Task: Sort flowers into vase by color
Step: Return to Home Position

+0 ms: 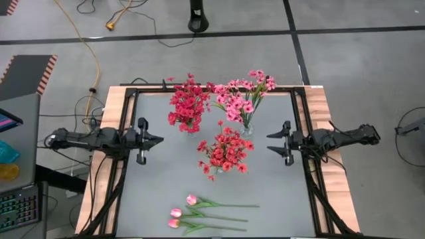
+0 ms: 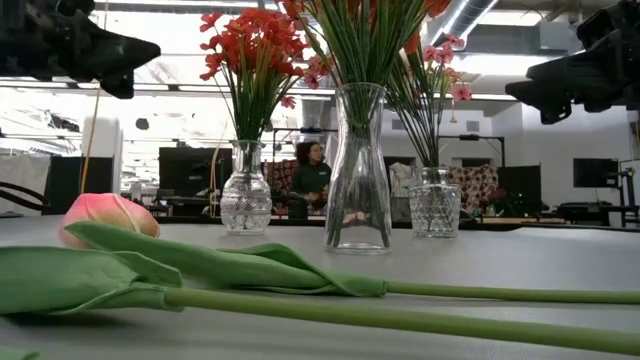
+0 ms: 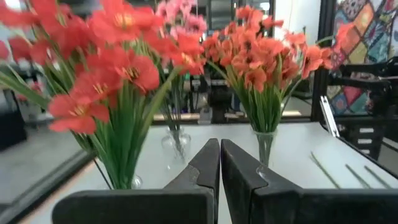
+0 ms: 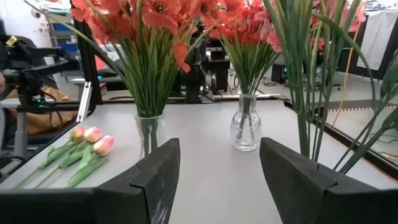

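Three clear glass vases stand mid-table. One holds crimson flowers (image 1: pixel 188 106), one holds pink flowers (image 1: pixel 242 99), and the nearest holds red flowers (image 1: pixel 226 151). Three pink tulip buds (image 1: pixel 182 212) on green stems lie flat near the table's near edge; one bud (image 2: pixel 105 215) fills the low view's foreground. My left gripper (image 1: pixel 158 140) hovers at the table's left side, level and shut (image 3: pixel 220 162), holding nothing. My right gripper (image 1: pixel 269 141) hovers at the right side, level and open (image 4: pixel 219 180), with nothing between its fingers. Both point toward the vases.
A black frame (image 1: pixel 133 93) and wooden edges border the grey tabletop. Bare grey surface lies between each gripper and the vases. A yellow cable (image 1: pixel 93 60) runs over the floor beyond the table's far left. A person (image 2: pixel 312 175) sits in the room behind.
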